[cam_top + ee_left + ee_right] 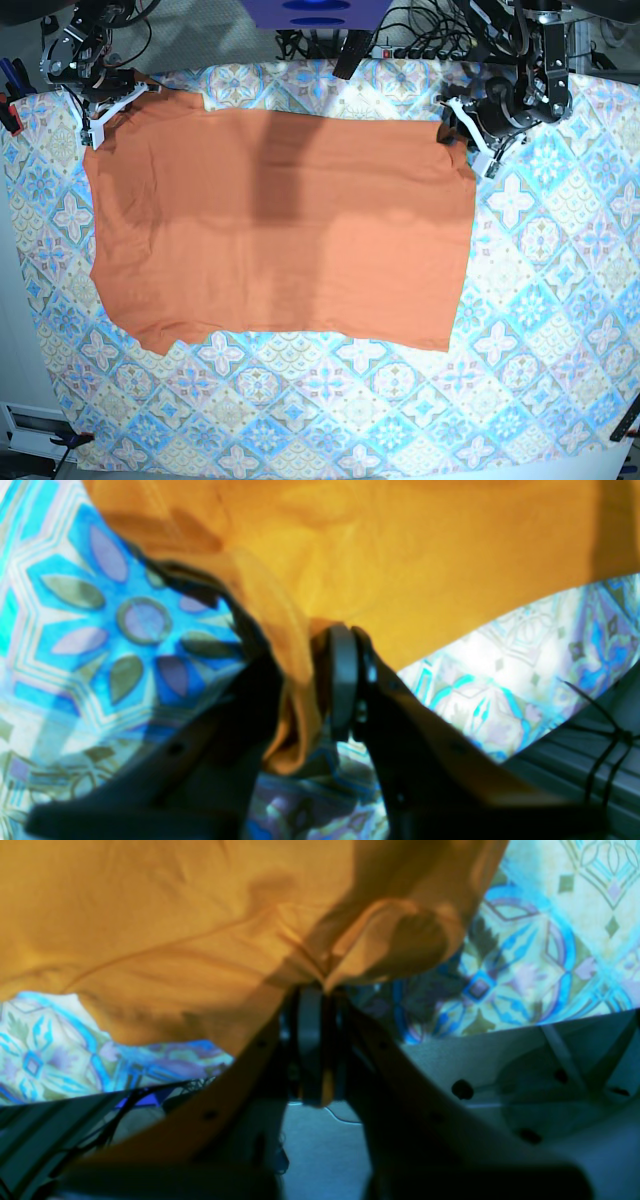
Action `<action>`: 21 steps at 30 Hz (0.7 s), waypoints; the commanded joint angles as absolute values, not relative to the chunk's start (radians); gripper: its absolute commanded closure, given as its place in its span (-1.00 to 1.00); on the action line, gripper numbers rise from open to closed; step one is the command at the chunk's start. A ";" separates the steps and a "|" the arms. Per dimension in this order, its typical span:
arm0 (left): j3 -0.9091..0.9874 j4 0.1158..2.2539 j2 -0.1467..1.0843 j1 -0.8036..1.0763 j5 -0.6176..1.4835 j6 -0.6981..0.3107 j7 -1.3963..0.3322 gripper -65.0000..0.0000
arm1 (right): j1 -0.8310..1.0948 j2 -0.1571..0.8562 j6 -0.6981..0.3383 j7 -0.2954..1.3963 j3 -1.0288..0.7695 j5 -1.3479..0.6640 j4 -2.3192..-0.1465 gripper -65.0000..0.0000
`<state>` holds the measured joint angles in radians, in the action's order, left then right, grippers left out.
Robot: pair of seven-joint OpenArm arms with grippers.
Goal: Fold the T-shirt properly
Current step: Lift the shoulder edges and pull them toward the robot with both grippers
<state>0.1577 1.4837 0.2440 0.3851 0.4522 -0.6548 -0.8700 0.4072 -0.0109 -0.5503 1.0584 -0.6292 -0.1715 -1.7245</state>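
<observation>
The orange T-shirt [280, 230] lies spread flat on the patterned tablecloth [540, 300]. My left gripper [452, 135] sits at the shirt's far right corner. In the left wrist view it [312, 680] is shut on a bunched fold of the T-shirt [400, 545], which is pinched between the dark fingers. At the far left corner is my right gripper [105, 108]. The right wrist view shows it [320, 1005] shut, with the edge of the T-shirt [150, 930] gathered into the closed pads and lifted off the cloth.
The blue-and-beige tablecloth [90, 630] covers the whole table. Cables [420, 30] and a blue object [315, 10] lie behind the far edge. Arm bases stand at both far corners. The table's far edge runs close behind both grippers.
</observation>
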 commanded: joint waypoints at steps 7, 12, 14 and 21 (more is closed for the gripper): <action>0.209 1.592 0.216 0.481 0.404 -0.698 -1.049 0.76 | 0.429 0.001 -0.556 1.006 -0.622 -0.173 -1.796 1.00; 0.246 1.635 0.216 0.486 0.403 -0.698 -1.050 0.76 | 0.438 0.005 -0.553 0.995 -0.576 -0.173 -1.814 1.00; 0.260 1.635 0.216 0.481 0.401 -0.698 -1.050 0.76 | 0.437 0.005 -0.553 0.993 -0.561 -0.173 -1.814 1.00; 0.317 1.633 0.216 0.452 0.401 -0.698 -1.064 0.76 | 0.437 0.005 -0.552 0.992 -0.547 -0.173 -1.819 1.00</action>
<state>0.3084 1.6222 0.2016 0.4576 0.4110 -0.7063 -1.0615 0.4351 -0.0025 -0.5495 1.0054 -0.5419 -0.1642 -1.8000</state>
